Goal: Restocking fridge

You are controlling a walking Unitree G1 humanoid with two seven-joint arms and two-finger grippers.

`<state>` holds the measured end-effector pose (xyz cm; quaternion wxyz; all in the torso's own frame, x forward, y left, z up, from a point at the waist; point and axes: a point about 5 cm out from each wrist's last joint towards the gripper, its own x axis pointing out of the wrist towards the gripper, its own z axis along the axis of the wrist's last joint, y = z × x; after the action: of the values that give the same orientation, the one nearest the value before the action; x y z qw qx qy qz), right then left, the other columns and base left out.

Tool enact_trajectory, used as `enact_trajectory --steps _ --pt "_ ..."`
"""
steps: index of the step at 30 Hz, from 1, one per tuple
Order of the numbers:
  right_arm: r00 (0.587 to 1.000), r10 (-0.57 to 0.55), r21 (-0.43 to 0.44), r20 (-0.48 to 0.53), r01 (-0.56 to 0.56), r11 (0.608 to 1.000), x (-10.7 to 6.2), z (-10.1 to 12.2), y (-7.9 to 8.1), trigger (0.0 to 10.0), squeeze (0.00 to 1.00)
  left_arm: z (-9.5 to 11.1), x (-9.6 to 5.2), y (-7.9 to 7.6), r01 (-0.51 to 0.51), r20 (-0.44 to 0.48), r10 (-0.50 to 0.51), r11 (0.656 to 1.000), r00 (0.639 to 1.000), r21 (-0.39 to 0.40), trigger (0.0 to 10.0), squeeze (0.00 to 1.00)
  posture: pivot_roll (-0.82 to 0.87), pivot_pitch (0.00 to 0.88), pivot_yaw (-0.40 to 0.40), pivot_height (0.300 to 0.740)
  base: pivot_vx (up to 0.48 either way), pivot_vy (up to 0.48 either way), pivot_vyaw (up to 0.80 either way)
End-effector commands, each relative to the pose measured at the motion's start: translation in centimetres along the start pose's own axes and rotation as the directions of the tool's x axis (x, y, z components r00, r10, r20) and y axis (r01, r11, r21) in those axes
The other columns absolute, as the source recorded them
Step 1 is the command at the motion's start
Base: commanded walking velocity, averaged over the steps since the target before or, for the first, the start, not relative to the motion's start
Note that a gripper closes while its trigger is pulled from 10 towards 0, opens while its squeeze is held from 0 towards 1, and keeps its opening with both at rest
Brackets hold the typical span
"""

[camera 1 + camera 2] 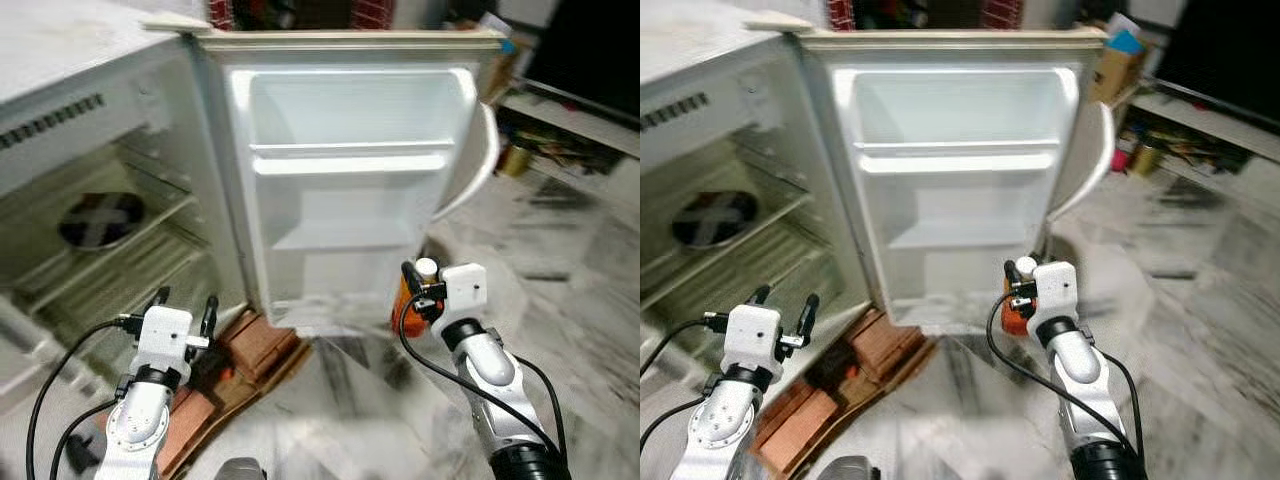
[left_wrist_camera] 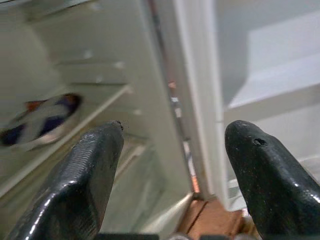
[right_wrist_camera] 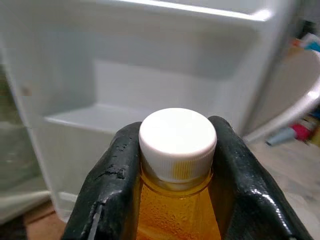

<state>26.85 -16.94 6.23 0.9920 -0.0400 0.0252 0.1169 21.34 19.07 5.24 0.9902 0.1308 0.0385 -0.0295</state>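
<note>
In the left eye view the fridge (image 1: 120,180) stands open, its door (image 1: 350,180) swung wide with bare white shelves. The right gripper (image 1: 420,290) grasps an orange bottle (image 1: 408,300) with a white cap, just in front of the door's lower right corner. The left gripper (image 1: 185,310) hangs released, near the brown boards (image 1: 250,350) on the floor.

The left wrist view shows spread fingers (image 2: 85,175) facing the door's hinge edge, with a plate (image 2: 40,117) on a fridge shelf off to the left.

In the right wrist view the fingers (image 3: 110,180) clamp the bottle's neck
</note>
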Motion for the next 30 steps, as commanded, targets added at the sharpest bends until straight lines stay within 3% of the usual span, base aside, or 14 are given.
enact_trajectory --steps 1,15,30 --pt "0.998 0.007 -0.015 0.060 -0.007 1.000 0.66 1.31 -0.12 10.0 0.00 0.05 0.18 0.01 0.007 0.005 -0.007 1.000 1.000 0.002 10.0 0.00 0.15 0.000 -0.029 0.740 0.356 0.000 0.47" --pt "0.999 -0.002 -0.011 0.048 0.003 1.000 0.88 1.08 -0.11 10.0 0.00 -0.14 0.35 0.02 0.013 -0.004 -0.013 1.000 1.000 0.001 10.0 0.00 0.15 0.000 -0.030 0.740 0.347 0.000 0.06" --pt "0.999 0.006 -0.004 0.031 -0.006 1.000 1.03 0.69 0.22 10.0 0.00 -0.80 0.05 0.07 0.008 -0.038 -0.008 1.000 0.999 -0.005 10.0 0.00 0.16 0.000 -0.032 0.725 0.000 0.000 0.00"
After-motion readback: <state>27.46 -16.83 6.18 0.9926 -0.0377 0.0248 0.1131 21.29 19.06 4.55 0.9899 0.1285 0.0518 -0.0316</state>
